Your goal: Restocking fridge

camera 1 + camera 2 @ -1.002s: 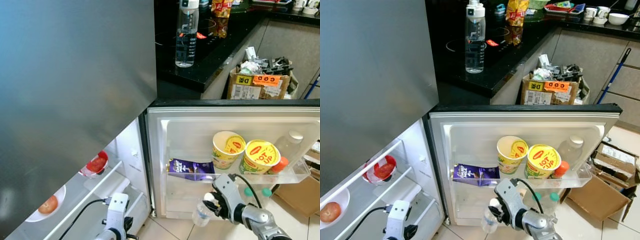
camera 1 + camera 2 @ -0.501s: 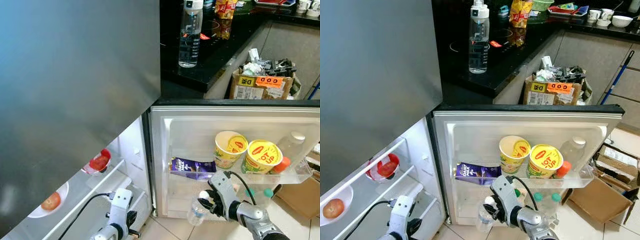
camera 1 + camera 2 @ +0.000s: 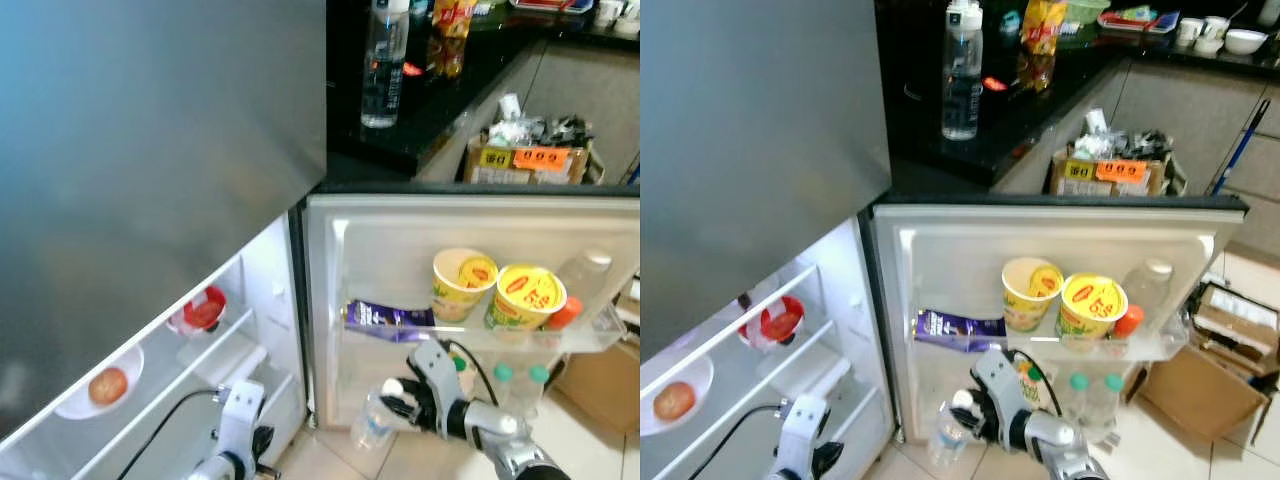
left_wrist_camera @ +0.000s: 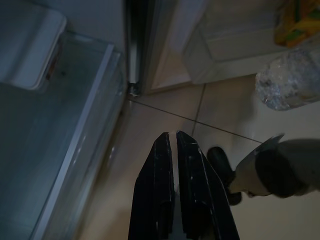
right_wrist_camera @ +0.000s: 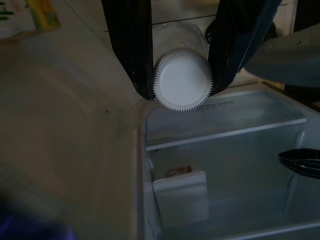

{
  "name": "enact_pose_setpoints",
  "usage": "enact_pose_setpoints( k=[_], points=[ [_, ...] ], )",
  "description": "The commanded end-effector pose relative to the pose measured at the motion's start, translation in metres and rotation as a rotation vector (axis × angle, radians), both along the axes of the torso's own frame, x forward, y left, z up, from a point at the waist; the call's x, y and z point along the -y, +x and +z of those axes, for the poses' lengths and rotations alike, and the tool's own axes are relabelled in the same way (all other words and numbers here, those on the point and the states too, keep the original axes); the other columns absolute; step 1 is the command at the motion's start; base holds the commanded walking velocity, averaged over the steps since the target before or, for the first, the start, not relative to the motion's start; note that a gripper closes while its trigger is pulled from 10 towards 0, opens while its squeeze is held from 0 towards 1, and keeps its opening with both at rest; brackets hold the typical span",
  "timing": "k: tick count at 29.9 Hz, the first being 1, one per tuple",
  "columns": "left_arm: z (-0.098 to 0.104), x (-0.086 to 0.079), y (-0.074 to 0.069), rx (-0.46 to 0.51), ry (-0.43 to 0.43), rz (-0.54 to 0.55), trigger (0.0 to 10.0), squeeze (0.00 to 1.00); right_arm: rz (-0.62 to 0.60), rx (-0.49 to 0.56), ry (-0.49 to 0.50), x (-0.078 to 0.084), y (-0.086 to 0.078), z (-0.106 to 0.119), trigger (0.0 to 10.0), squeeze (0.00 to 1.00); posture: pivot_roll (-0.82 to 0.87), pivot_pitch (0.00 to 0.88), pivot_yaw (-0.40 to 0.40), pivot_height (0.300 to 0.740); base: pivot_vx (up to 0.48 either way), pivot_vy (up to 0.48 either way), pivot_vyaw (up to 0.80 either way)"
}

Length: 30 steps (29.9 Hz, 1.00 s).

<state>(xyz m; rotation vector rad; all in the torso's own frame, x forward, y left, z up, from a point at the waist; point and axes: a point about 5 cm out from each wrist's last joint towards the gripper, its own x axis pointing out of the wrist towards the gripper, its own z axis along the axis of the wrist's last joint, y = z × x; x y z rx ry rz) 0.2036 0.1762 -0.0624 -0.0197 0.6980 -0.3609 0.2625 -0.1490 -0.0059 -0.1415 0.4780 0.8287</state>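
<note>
2 black fingers [image 5: 131,47] of right claw [image 5: 181,65] clamp water bottle [image 5: 182,80].

- The fridge door [image 3: 940,250] stands open to the right of the fridge shelves [image 3: 790,345].
- In the door's rack [image 3: 1160,348] sit two cups [image 3: 1032,290], a chocolate bar [image 3: 955,328] to their left and a bottle [image 3: 1145,285] to their right.
- Below the rack, before the door, the right gripper [image 3: 975,408] holds a water bottle [image 3: 945,435] by its neck.
- The left gripper [image 4: 172,145] hangs low before the shelves.
- On the shelves lie a bowl [image 3: 775,325] and, further left, another bowl [image 3: 675,400].
- Behind the door, a counter [image 3: 970,140] carries a tall bottle [image 3: 962,70]; a box [image 3: 1110,170] stands to its right.
</note>
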Motion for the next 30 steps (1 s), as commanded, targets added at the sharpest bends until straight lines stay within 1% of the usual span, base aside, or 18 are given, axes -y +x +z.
enact_pose_setpoints(
  k=[1, 5, 10, 12, 14, 18, 22, 24, 25, 27, 29, 30],
  points=[
    [-0.002, -0.005, -0.005, -0.014, 0.020, -0.011, 10.0, 0.00, -0.008, 0.009, 0.002, 0.004, 0.002, 0.003, 10.0, 0.00, -0.07, 0.000, 0.000, 0.625, 0.000, 0.000, 0.00],
    [-0.002, -0.003, -0.004, -0.009, 0.015, -0.017, 10.0, 0.00, -0.014, 0.017, -0.010, 0.008, 0.005, 0.005, 10.0, 0.00, -0.07, 0.000, 0.000, 0.615, 0.000, 0.000, 0.00],
    [0.000, 0.000, -0.001, 0.008, 0.007, -0.023, 10.0, 0.00, -0.027, 0.030, 0.002, 0.012, 0.008, 0.010, 10.0, 0.00, -0.07, 0.000, -0.002, 0.600, 0.000, 0.000, 0.00],
    [0.002, 0.000, 0.002, 0.019, 0.004, -0.025, 10.0, 0.00, -0.033, 0.038, 0.015, 0.014, 0.010, 0.013, 10.0, 0.00, -0.07, 0.000, -0.003, 0.595, 0.000, 0.000, 0.00],
    [0.005, 0.001, 0.007, 0.041, 0.000, -0.032, 10.0, 0.00, -0.041, 0.061, 0.052, 0.018, 0.014, 0.021, 10.0, 0.00, -0.07, 0.000, -0.003, 0.585, 0.000, 0.000, 0.00],
    [0.008, 0.002, 0.011, 0.060, -0.004, -0.040, 10.0, 0.00, -0.042, 0.080, 0.088, 0.021, 0.017, 0.028, 10.0, 0.00, -0.07, 0.000, -0.004, 0.581, 0.000, 0.000, 0.00],
    [0.015, 0.006, 0.020, 0.102, -0.015, -0.072, 10.0, 0.00, 0.001, 0.098, 0.118, 0.025, 0.021, 0.041, 10.0, 0.00, -0.07, 0.000, -0.004, 0.581, 0.000, 0.000, 0.00],
    [0.015, 0.006, 0.020, 0.102, -0.015, -0.072, 10.0, 0.00, 0.001, 0.098, 0.118, 0.025, 0.021, 0.041, 10.0, 0.00, -0.07, 0.000, -0.004, 0.581, 0.000, 0.000, 0.00],
    [0.017, 0.008, 0.023, 0.117, -0.018, -0.086, 10.0, 0.00, 0.035, 0.098, 0.142, 0.025, 0.020, 0.046, 10.0, 0.00, -0.07, 0.000, -0.004, 0.581, 0.000, 0.000, 0.00],
    [0.017, 0.008, 0.023, 0.117, -0.018, -0.086, 10.0, 0.00, 0.035, 0.098, 0.142, 0.025, 0.020, 0.046, 10.0, 0.00, -0.07, 0.000, -0.004, 0.581, 0.000, 0.000, 0.00],
    [0.021, 0.011, 0.029, 0.141, -0.019, -0.106, 10.0, 0.00, 0.143, 0.108, 0.213, 0.023, 0.015, 0.062, 10.0, 0.00, -0.07, 0.000, -0.006, 0.581, 0.000, 0.000, 0.00],
    [0.021, 0.011, 0.029, 0.141, -0.019, -0.106, 10.0, 0.00, 0.143, 0.108, 0.213, 0.023, 0.015, 0.062, 10.0, 0.00, -0.07, 0.000, -0.006, 0.581, 0.000, 0.000, 0.00]
  ],
)
